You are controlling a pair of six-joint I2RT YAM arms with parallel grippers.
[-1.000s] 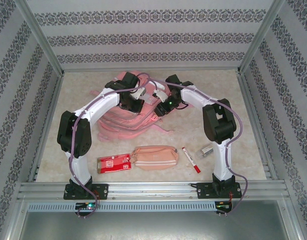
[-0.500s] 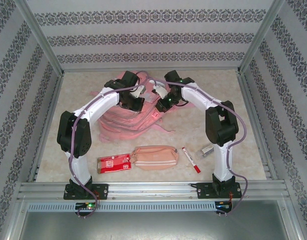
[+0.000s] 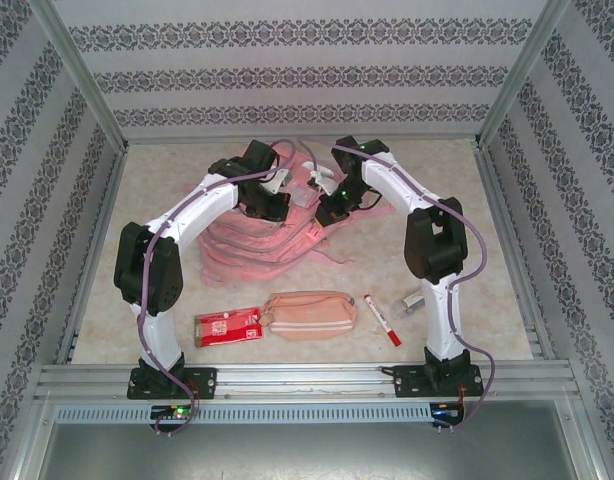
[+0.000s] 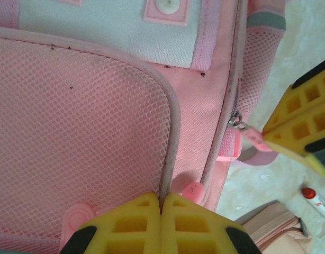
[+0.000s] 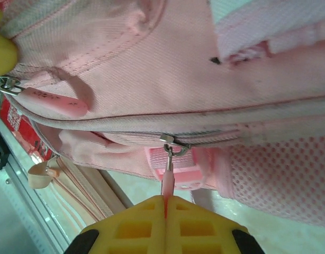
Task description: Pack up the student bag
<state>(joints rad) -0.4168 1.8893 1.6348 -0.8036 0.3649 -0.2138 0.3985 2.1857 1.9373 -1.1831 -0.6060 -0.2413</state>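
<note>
Pink fabric marks out the student bag [image 3: 249, 245], a large soft backpack with mesh pockets, lying flat at the far middle of the pale marbled bench [image 3: 447, 200], with both arms bent over it.

The left tool [image 4: 161, 209] is clenched. The rounded piped edge [image 4: 172, 132] of a pink mesh pocket [image 4: 83, 132] runs straight into the seam between its yellow fingers, so it appears to pinch the bag there and hold it down.

The right tool [image 5: 165, 211] is clenched too, nipping the thin pink zip pull tab [image 5: 168, 182] that hangs from a small metal slider [image 5: 173, 142] on the bag's long zip line. As far as the wrist view shows, that zip lies closed on both sides of the slider, and no opening into the bag can be seen.

Along the near edge of the bench, well apart from the bag, lie a flat red packet [image 3: 227, 326], a small oblong pink zip pouch [image 3: 309, 312], a white marker with a red cap [image 3: 382, 320] and a small grey item [image 3: 415, 298] too small to identify.

By my reading the task is at its start: the bag is gripped for unzipping, nothing is packed, and opening, loading every loose item and closing are all left.
</note>
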